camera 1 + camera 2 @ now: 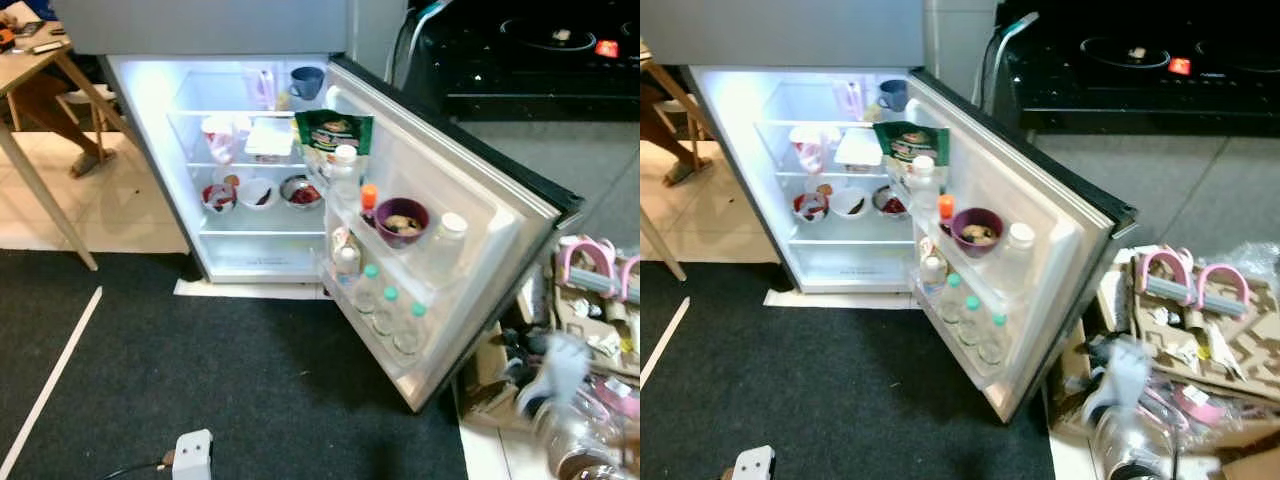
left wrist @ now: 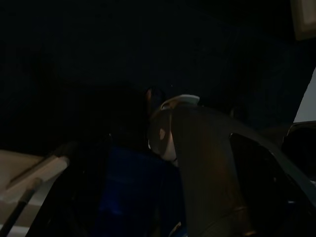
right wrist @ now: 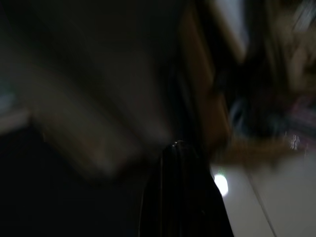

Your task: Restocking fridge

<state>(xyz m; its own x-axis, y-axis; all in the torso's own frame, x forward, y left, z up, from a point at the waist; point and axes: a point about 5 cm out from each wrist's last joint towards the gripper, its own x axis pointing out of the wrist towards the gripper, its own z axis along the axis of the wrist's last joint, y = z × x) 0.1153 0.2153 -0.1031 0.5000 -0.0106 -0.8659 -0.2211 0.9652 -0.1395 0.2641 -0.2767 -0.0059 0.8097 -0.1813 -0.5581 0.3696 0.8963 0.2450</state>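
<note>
The small fridge (image 1: 250, 262) stands open and lit, its door (image 1: 480, 200) swung out to my right. Its shelves hold a blue mug (image 1: 307, 80), a white container (image 1: 268, 138) and three small bowls (image 1: 258, 192). In the door racks sit a green bag (image 1: 333, 133), a purple bowl (image 1: 401, 220), an orange-capped bottle (image 1: 369, 197) and three green-capped bottles (image 1: 390, 312). My right arm (image 1: 585, 440) shows as a silver blur low at the right, beside the door's outer edge. My right wrist view is dark and smeared. My left gripper (image 2: 207, 168) hangs idle in the dark.
Dark carpet (image 1: 250, 380) lies before the fridge, with my left arm's white camera mount in view. A wooden table (image 1: 30, 60) and a person's foot (image 1: 85, 160) are at the left. A black cooktop (image 1: 530, 50) is behind the door. Cardboard boxes with pink items (image 1: 1200, 300) crowd the right.
</note>
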